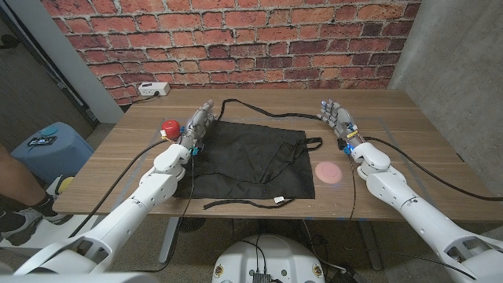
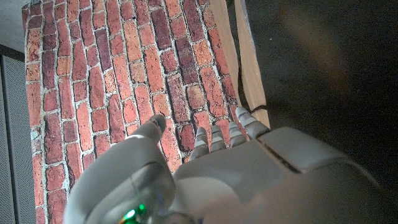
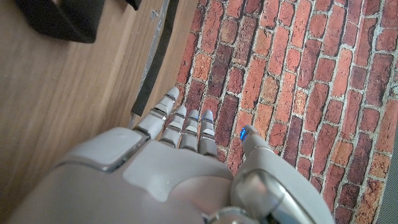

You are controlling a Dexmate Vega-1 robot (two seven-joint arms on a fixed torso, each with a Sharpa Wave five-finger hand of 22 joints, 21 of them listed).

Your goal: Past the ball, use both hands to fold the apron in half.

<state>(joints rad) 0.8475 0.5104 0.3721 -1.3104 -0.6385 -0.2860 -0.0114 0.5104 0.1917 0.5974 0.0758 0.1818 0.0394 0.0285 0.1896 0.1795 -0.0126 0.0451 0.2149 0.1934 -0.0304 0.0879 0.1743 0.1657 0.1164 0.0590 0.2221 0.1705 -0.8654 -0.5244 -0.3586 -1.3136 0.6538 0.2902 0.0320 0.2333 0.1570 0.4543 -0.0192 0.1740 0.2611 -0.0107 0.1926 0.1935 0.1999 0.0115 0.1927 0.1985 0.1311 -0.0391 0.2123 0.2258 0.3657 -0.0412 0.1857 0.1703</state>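
Black apron (image 1: 250, 159) lies flat mid-table, to the right of the red ball (image 1: 168, 127); both hands, left (image 1: 200, 122) and right (image 1: 336, 116), are spread and empty, so uneven corner grasps would likely skew the fold.

The left hand (image 1: 201, 119) covers the far left corner of the black apron (image 1: 244, 161). The red ball (image 1: 168, 127) is too small to show what sits on top of it. In the left wrist view the apron (image 2: 323, 74) is dark and blurry, and the picture's edge cuts it off
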